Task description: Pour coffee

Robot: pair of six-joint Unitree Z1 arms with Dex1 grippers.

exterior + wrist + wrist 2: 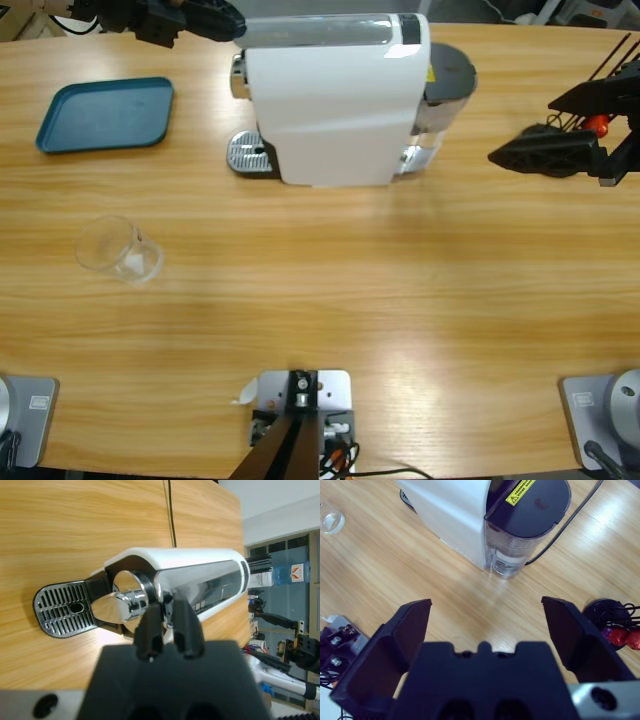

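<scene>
Coffee machine [335, 100], left fingers [150, 635] closed above, right fingers [412, 625] spread, empty.

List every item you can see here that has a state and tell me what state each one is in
Coffee machine: upright on the table, nothing on its drip grate.
Water tank: lid on, water inside.
Clear glass: standing upright, away from the machine; no coffee visible in it.
Blue tray: flat, nothing on it.
Left gripper: jaws nearly together at the machine's chrome spout.
Right gripper: wide open, holding nothing.
</scene>
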